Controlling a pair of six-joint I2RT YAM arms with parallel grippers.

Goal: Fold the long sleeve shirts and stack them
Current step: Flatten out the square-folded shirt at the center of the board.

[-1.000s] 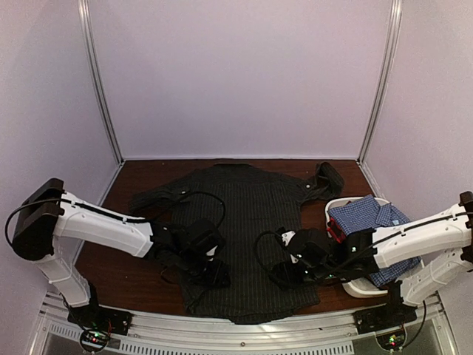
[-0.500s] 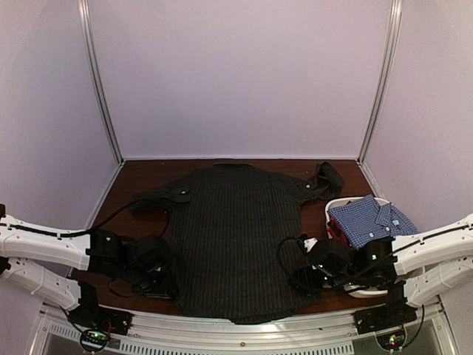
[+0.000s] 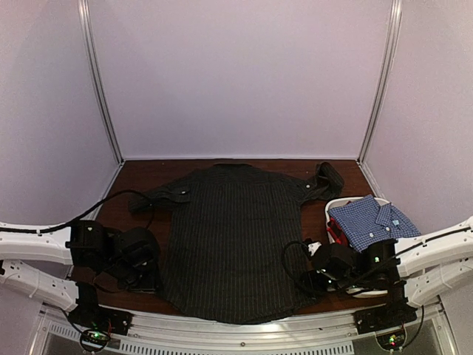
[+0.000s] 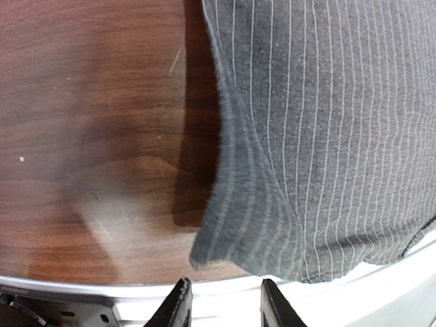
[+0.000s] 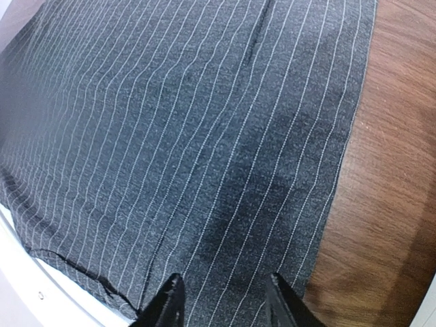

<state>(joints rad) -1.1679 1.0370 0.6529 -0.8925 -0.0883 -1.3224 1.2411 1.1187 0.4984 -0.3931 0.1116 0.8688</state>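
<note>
Seen from above, both grippers blur into dark cloth, and only a red sliver of cloth (image 3: 334,234) shows beneath the folded blue-white checked shirt (image 3: 367,220) in the white plastic tub (image 3: 337,202). The black pinstriped button-up shirt (image 3: 236,237) lies spread flat on the brown wooden table (image 3: 140,177), hem toward the arms. The left gripper (image 4: 221,303) hangs open and empty just off the shirt's near left hem corner. The right gripper (image 5: 221,300) is also open, holding nothing, with its fingertips over the near right hem.
</note>
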